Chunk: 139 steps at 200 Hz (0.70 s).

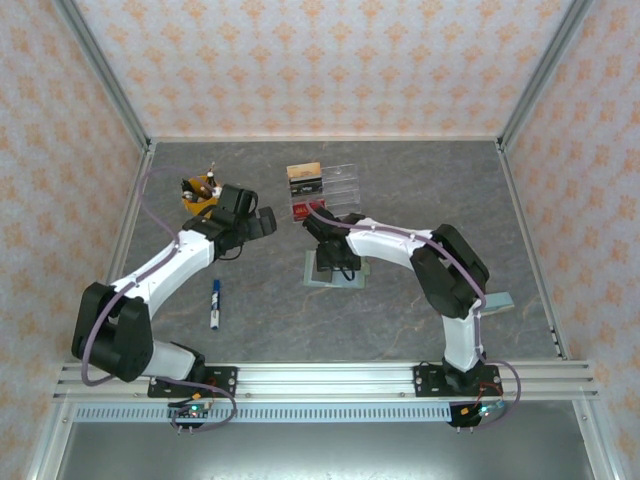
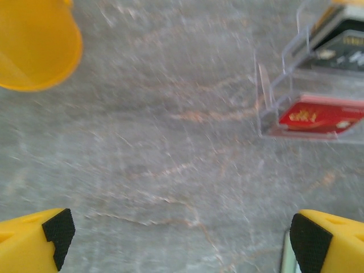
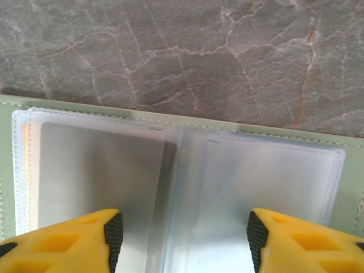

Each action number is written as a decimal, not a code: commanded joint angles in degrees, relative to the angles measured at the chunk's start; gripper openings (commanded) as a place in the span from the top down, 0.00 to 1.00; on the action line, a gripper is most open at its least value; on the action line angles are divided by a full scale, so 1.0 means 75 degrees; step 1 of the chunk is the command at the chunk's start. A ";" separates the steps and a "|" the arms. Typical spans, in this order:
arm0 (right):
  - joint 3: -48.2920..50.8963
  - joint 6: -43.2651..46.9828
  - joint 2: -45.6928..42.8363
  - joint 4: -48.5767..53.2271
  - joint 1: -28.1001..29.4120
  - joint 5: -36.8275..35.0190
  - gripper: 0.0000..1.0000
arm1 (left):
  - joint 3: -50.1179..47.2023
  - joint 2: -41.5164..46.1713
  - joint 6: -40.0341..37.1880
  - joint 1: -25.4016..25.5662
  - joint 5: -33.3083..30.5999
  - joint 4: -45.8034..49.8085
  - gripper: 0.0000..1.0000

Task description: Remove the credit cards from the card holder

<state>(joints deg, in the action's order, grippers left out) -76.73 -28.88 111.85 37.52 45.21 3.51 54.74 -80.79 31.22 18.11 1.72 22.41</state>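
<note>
Right gripper (image 3: 185, 236) first: jaws parted to a middling gap, closed on nothing, poised low over the open card holder (image 3: 170, 116). Yellow fingers with black pads straddling the clear plastic sleeves (image 3: 239, 182); cannot tell whether touching them. Lying flat and spread like a book on the grey marble-look table (image 3: 199, 51), with a sage-green stitched border along the far edge and both sides. Cannot tell through the cloudy plastic whether any card sits inside. From overhead, placed near the table's middle, mostly hidden under the right wrist, just on the near side of the clear acrylic tray (image 1: 345, 180).

Left gripper (image 2: 182, 239) next: spread wide, holding nothing, hovering above bare tabletop to the left of the card holder. Ahead and to its right, the tray again, with a red card (image 2: 321, 114) lying in the nearest compartment and a black card (image 2: 347, 45) with small markings in a compartment farther back. In the overhead view, the edge of a tan-orange card (image 1: 303, 168) just behind the black one. Ahead and to the left, a yellow cup (image 2: 34, 45), close by the left gripper, with small items sticking out of it as seen from above. Farther toward the arm bases, a blue and white marker (image 1: 215, 303) lying on the table, apart from everything else.
</note>
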 commanded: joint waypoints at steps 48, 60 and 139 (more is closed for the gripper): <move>0.0500 0.0218 -0.0017 0.0017 -0.0375 0.0047 0.53 | -0.0341 -0.0706 0.0954 0.0287 0.2800 -0.0917 0.15; 0.0549 0.0272 -0.0019 -0.0014 -0.0413 0.0105 0.55 | -0.0299 -0.0861 0.1048 0.0433 0.3082 -0.1055 0.22; 0.1024 0.0466 -0.0211 -0.0420 -0.0602 0.0481 0.68 | 0.0397 -0.2165 0.1368 0.1331 0.4057 -0.1591 0.64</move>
<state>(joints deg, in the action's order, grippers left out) -72.14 -26.46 109.62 32.21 41.65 7.77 54.85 -95.59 40.73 27.16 29.41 13.15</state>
